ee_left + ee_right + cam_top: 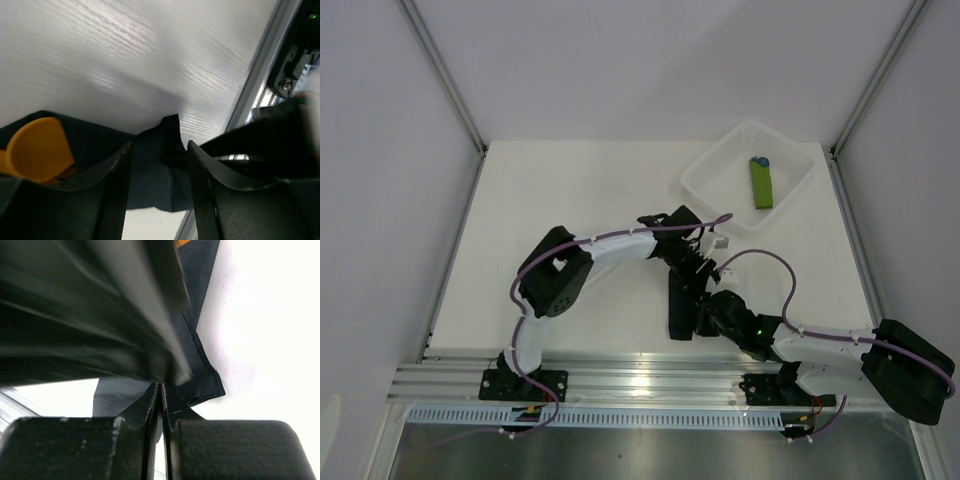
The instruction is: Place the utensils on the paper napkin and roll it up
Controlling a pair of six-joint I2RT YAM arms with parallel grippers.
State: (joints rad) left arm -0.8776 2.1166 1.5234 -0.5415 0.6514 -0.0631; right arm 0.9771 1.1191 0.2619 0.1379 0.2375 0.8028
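Observation:
The paper napkin point(678, 305) lies as a narrow black roll near the table's front edge, between both grippers. Seen from the left wrist, the napkin point(155, 175) sits in the gap of my left gripper point(160, 146), which is open and straddles a folded corner without pinching it. An orange spoon bowl point(37, 150), one of the utensils, pokes out of the roll at the left. My right gripper point(161, 386) is shut on a fold of the napkin point(202, 372); a sliver of orange utensil point(183, 242) shows at the top. From above, the left gripper point(695, 272) is over the roll's far end and the right gripper point(705, 315) beside its near end.
A clear plastic tub point(720, 160) stands at the back right, holding a green rolled bundle point(761, 185) with a blue tip. An aluminium rail point(640, 375) runs along the near table edge, close to the roll, and the same rail point(255, 85) shows in the left wrist view.

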